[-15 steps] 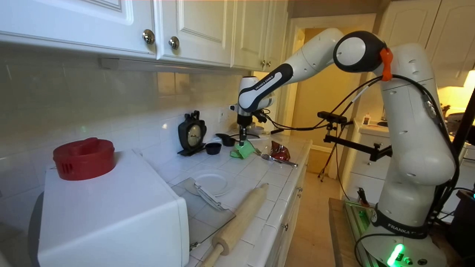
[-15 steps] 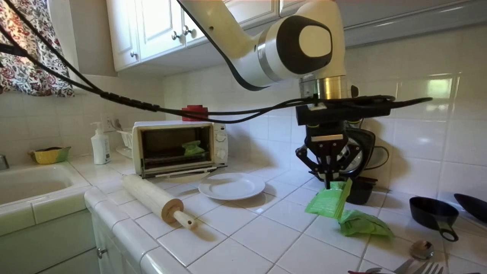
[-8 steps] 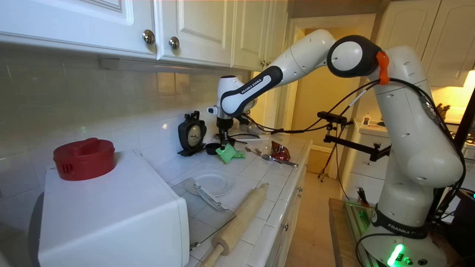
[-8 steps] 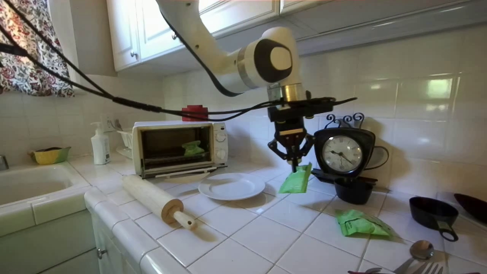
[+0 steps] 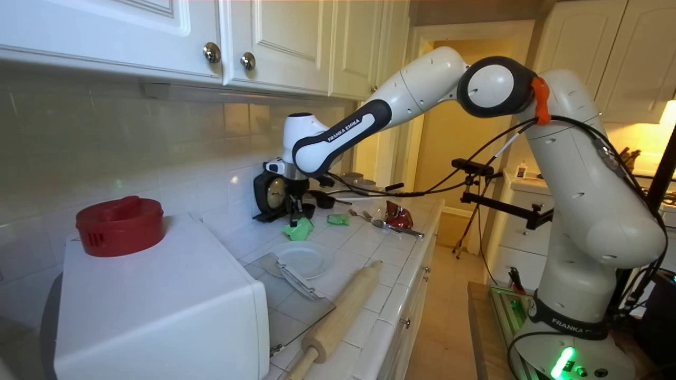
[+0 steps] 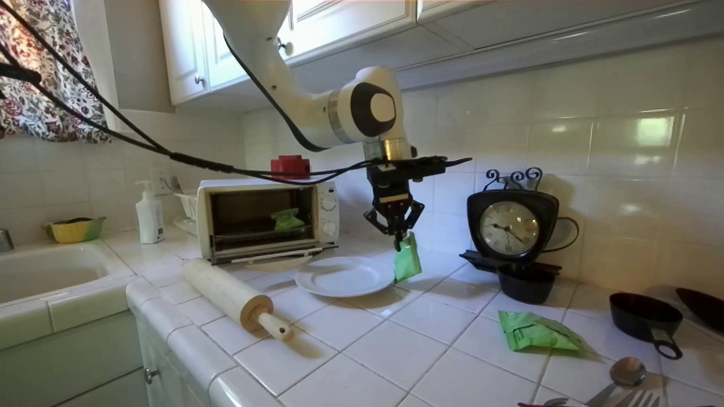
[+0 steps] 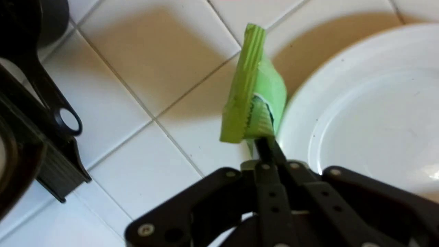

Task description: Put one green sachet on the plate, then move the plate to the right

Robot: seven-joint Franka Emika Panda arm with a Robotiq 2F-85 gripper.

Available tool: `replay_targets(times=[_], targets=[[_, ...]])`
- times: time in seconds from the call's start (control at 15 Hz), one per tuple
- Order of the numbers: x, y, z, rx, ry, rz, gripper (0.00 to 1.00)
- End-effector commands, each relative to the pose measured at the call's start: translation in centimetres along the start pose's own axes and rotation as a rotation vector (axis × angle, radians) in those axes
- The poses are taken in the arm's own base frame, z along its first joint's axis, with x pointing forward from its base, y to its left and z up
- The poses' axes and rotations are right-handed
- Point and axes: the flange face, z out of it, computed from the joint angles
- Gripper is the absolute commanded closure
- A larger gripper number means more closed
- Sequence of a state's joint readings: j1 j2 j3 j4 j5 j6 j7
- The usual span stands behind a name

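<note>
rolling pin (image 6: 223,294): left of the plate (image 6: 345,277) in an exterior view (sides below follow it); pale smooth wood, round barrel, slim handle; it could roll if nudged.
toaster oven (image 6: 328,215): beyond the plate, to its left; white boxy shell, with a green packet (image 6: 287,219) inside.
plate: the target, with the green sachet (image 6: 408,263) not yet on it; glossy white, round and shallow with a broad rim, so it should slide readily later.
claw (image 6: 399,243): just right of the plate and above the worktop (image 6: 362,362), fingers pinched narrow on the upper end of the green sachet; best to shift over the plate's middle, then descend slowly.
green sachet: hanging near upright beside the plate's right edge; whether it touches the rim i cannot tell. the step looks like the carry: let the lower edge meet the plate, tip it flat, then loosen. crinkled shiny film, ribbed seal in the wrist view.
clock (image 6: 511,229): well right of the plate; dark frame, curled wire top, round pale dial.
spare sachet (image 6: 537,332): right of the plate, on the worktop; puffy creased film; leave it, one is asked for.
black cup (image 6: 642,319): far right of the plate; rounded bowl, looped handle.
</note>
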State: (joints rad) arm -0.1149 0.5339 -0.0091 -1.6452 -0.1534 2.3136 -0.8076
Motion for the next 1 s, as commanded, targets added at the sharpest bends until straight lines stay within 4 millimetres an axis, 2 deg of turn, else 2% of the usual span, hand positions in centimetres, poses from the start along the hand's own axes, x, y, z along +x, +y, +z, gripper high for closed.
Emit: replay_targets(times=[0.0,0.27,0.47,0.93], targets=[[3.4,-1.3,-0.7,0.006,-0.010,-0.129,1.00],[5.6,-3.3,-0.8,0.057,0.005,-0.226,1.00],[6.0,-4.0,-0.9,0.058,-0.027,-0.236,1.00],[3.3,-1.4,-1.6,-0.080,-0.172,-0.051,1.00]])
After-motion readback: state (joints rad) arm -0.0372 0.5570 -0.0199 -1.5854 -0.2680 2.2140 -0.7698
